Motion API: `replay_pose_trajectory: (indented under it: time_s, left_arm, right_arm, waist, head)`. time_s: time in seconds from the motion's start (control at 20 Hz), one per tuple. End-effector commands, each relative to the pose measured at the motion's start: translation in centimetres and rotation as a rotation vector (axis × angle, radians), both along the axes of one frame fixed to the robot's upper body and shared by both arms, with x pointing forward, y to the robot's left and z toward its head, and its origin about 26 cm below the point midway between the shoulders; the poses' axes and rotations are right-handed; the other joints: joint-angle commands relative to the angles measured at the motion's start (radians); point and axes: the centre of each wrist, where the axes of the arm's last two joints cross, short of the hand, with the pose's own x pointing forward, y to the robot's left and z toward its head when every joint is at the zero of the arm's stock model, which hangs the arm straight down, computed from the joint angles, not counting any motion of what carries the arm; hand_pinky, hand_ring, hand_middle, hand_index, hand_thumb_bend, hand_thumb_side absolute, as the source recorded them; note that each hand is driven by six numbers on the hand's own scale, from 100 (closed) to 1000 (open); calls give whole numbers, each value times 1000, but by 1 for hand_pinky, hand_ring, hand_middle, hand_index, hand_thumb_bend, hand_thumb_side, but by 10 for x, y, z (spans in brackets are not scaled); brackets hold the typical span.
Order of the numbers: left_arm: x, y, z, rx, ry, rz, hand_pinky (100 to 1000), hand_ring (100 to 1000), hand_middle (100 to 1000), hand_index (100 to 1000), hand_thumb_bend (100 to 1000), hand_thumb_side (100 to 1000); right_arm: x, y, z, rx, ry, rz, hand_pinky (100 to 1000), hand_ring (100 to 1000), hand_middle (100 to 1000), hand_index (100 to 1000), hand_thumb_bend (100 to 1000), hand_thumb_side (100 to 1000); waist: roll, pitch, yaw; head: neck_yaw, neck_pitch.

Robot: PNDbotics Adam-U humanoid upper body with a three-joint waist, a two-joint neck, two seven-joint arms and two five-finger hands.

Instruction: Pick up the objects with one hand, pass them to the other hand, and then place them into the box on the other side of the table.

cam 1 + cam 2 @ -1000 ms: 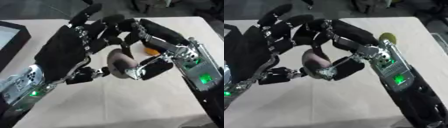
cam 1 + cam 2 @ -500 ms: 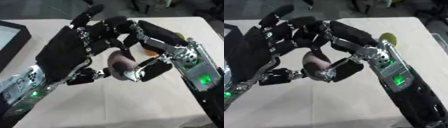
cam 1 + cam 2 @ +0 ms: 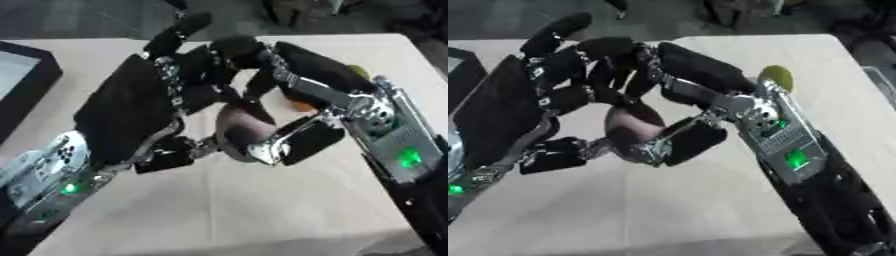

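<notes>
A round mauve-brown object (image 3: 234, 131) hangs above the middle of the table, caught between both hands. My right hand (image 3: 308, 100) comes in from the right with its fingers curled over the top of the object and its silver thumb (image 3: 278, 145) under it. My left hand (image 3: 131, 110) faces it from the left. Its thumb (image 3: 171, 157) touches the object's lower left side and most of its fingers bend over the top, laced with the right hand's. One left finger (image 3: 185, 27) sticks out straight. Much of the object is hidden.
A black box (image 3: 24, 80) lies at the left table edge. A small orange thing (image 3: 302, 106) and a yellow-green thing (image 3: 776, 77) lie behind the right hand. A pale container's edge (image 3: 883, 82) shows at the far right. Beige table (image 3: 262, 210) stretches out in front.
</notes>
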Motion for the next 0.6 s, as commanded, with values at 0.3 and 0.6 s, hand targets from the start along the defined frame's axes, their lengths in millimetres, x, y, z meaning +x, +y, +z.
replay_pose_trajectory:
  time_s: [0.3, 0.6]
  left_arm:
    - [-3, -5, 6, -23, -5, -63, 964, 302, 835, 590, 402, 100]
    - [-4, -6, 7, -47, 2, -96, 962, 308, 830, 559, 100, 100]
  right_arm:
    - [-3, 0, 9, 7, -30, 7, 644, 717, 753, 410, 100, 274]
    - [-3, -1, 10, 8, -31, 6, 638, 714, 746, 451, 100, 270]
  waist:
    - [1, -16, -1]
    - [1, -17, -2]
  head:
    - [-2, -3]
    - [-1, -3]
